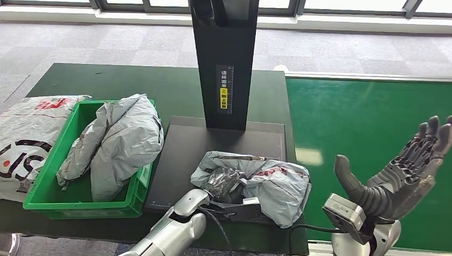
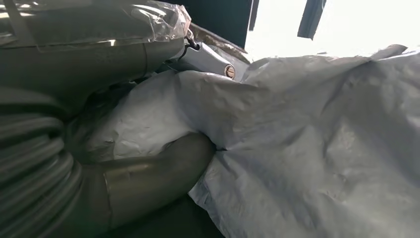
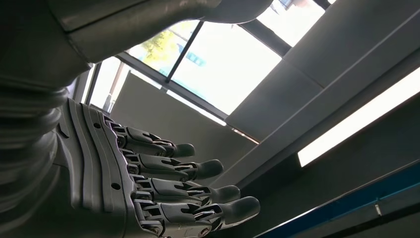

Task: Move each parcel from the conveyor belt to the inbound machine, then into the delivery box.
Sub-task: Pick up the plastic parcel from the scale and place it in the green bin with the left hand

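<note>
A crumpled grey parcel with red print lies on the front of the inbound machine's black platform. My left hand grips the parcel's left end, dark fingers over the top. In the left wrist view the thumb presses up under the grey parcel. My right hand is raised above the green conveyor belt, palm up, fingers spread and holding nothing. The right wrist view has that hand stretched out against windows and ceiling. The green delivery box at the left holds a bulky grey parcel.
The machine's tall black column stands right behind the platform. A white parcel with red and black print lies on the dark table left of the box. The table's front edge runs just below the box and platform.
</note>
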